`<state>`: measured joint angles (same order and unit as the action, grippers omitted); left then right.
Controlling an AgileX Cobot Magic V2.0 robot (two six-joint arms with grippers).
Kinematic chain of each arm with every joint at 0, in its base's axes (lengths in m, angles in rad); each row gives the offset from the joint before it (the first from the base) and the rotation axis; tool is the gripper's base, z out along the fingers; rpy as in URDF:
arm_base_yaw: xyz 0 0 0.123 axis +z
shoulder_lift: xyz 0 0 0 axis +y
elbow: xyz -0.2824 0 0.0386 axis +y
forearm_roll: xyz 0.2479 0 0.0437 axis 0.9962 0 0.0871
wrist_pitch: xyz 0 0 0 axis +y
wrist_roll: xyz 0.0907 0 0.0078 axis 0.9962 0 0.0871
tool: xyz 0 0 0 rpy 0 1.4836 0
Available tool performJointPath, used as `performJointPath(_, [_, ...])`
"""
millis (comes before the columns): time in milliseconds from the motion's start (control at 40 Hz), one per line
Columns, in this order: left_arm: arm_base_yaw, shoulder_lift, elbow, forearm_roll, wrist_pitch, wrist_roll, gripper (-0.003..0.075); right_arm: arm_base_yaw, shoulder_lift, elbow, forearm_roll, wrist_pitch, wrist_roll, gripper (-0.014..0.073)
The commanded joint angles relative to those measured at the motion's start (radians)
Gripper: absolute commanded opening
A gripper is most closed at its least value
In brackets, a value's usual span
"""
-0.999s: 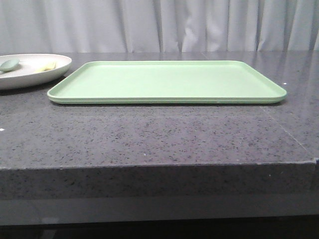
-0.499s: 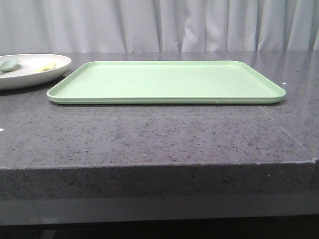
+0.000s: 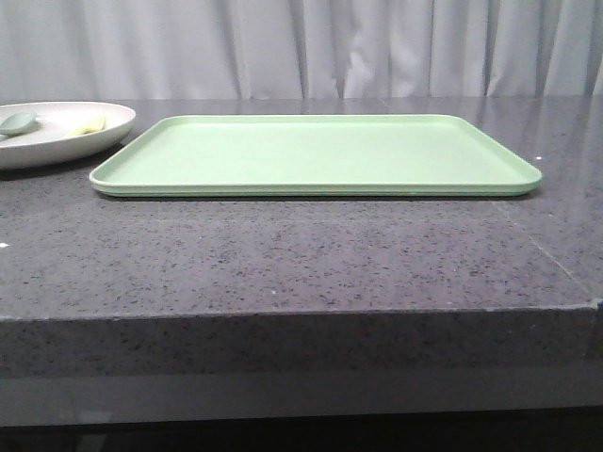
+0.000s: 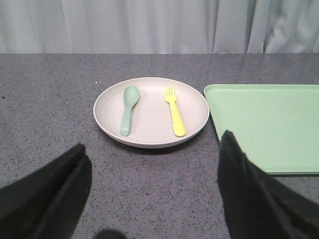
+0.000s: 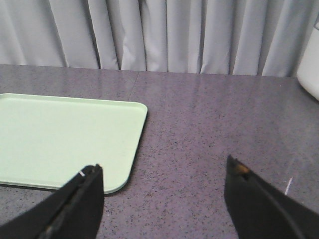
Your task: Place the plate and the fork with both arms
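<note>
The cream plate (image 4: 151, 111) rests on the dark counter left of the green tray (image 4: 264, 127); its rim (image 3: 57, 141) shows at the front view's left edge. On the plate lie the pale yellow fork (image 4: 175, 117) and a grey-green spoon (image 4: 128, 108), side by side; from the front, the fork (image 3: 89, 126) is a small yellow patch. My left gripper (image 4: 152, 152) stands open, short of the plate, with only counter between its fingers. My right gripper (image 5: 162, 169) stands open over bare counter beside the tray's right corner (image 5: 119, 144). Neither gripper appears in the front view.
The counter's front edge (image 3: 301, 315) runs across the front view. Grey curtains hang behind the table. A white object (image 5: 310, 74) sits at the edge of the right wrist view. The tray (image 3: 316, 155) holds nothing.
</note>
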<state>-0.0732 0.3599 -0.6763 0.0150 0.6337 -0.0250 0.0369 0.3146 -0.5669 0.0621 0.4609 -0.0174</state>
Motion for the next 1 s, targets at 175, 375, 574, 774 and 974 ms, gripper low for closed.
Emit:
performJointPath(175, [-0.008,0.034,-0.046,0.004,-0.1,-0.003,0.0443,-0.004,0.019,-0.025,0.007,-0.083,-0.006,0.0538])
performJointPath(375, [-0.008,0.202,-0.163,0.057,0.075,-0.003,0.0445,-0.004,0.019,-0.025,0.007,-0.082,-0.006,0.0538])
performJointPath(574, [-0.008,0.454,-0.301,0.167,0.197,-0.005,0.0487,-0.004,0.019,-0.025,0.007,-0.082,-0.006,0.0538])
performJointPath(774, [0.059,0.677,-0.422,0.163,0.232,-0.008,0.0486,-0.004,0.019,-0.025,0.007,-0.082,-0.006,0.0538])
performJointPath(974, [0.24,0.916,-0.593,0.004,0.214,0.013,0.0485,-0.004,0.019,-0.025,0.007,-0.082,-0.006,0.0538])
